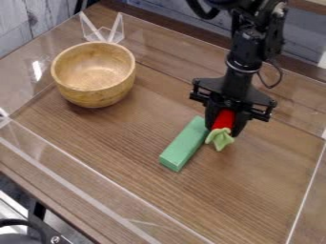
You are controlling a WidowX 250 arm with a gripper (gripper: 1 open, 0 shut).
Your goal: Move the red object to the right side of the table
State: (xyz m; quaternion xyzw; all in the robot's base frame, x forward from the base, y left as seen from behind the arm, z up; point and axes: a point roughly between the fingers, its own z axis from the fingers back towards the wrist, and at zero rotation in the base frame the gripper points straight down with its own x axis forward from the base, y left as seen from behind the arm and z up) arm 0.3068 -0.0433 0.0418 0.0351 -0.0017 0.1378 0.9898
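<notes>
The red object [224, 121], a small toy strawberry with a light green leafy stem hanging below it, is pinched between the fingers of my gripper [226, 119]. The gripper points straight down, shut on the strawberry, right of the table's middle and low over the wood-grain table [114, 152]. The leafy stem nearly touches the upper end of the green block [186, 145].
A green rectangular block lies diagonally just left of the gripper. A wooden bowl [93, 73] stands at the back left. Low clear acrylic walls [302, 205] edge the tabletop on every side. The black arm [251, 38] rises toward the top right.
</notes>
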